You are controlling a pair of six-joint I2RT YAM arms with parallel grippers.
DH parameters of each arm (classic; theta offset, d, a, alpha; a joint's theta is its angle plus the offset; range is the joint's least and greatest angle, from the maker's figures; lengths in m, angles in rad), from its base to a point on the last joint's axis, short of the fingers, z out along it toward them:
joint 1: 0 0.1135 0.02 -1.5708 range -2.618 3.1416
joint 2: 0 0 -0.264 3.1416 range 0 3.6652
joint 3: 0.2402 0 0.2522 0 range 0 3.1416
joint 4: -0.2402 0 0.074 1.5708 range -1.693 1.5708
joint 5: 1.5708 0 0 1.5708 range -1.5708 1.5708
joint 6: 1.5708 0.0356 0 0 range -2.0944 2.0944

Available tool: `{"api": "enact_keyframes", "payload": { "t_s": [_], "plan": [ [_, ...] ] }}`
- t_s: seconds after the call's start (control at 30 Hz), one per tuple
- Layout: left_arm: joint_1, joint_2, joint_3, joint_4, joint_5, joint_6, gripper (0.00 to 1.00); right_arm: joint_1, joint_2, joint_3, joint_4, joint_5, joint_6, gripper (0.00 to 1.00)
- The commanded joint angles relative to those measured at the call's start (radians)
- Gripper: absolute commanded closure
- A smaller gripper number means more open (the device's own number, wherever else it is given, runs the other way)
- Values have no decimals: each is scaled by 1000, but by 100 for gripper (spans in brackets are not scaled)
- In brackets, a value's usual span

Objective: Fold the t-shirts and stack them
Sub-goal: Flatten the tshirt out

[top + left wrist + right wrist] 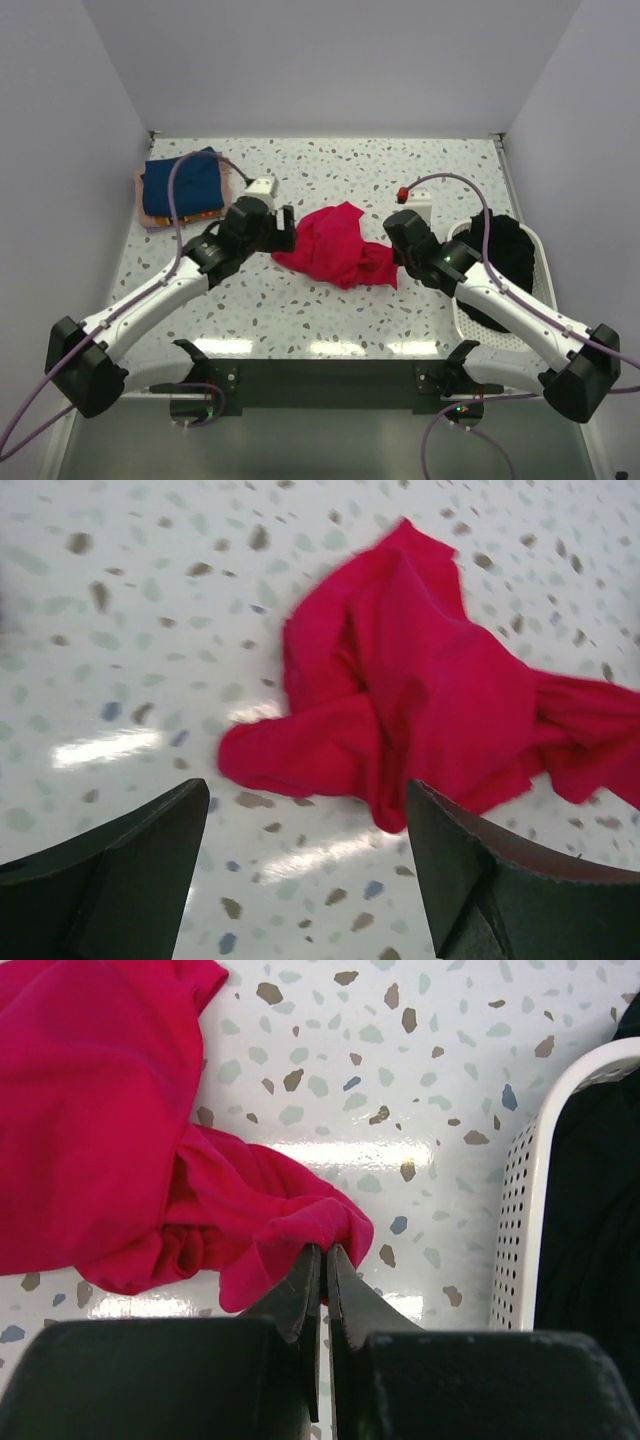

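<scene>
Crumpled crimson-red cloth t-shirt (pixel 335 245) in a heap at the middle of the speckled white terrazzo table (pixel 330 160). Left pincer (pixel 308 790) gapes wide and empty, hovering over bare table just beside the shirt's left edge. Right pincer (pixel 324 1260) is clamped tight, fingertips nipping a bunched fold at the shirt's right end. The rest of the garment lies slack on the table. Far left corner: a folded navy blue t-shirt (pixel 183 185) sits on top of a pale pink one (pixel 150 215). On the right, the white perforated plastic basket (pixel 520 1220) holds black cloth (pixel 510 250).
</scene>
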Motion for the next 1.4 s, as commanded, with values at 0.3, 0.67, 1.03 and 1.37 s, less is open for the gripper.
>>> {"api": "enact_keyframes", "payload": {
  "t_s": [0.3,0.67,1.03,1.37],
  "plan": [
    [-272,256,-92,355,277,-259,11,-7,36,24,70,-7,-11,100],
    [-309,477,-2,416,303,-276,15,-22,16,-19,96,-36,-5,100],
    [-315,593,58,405,102,-270,24,-36,-7,-22,111,-53,-31,100],
    [-248,503,113,282,-11,-144,100,-90,-41,10,85,4,-86,100]
  ]
}}
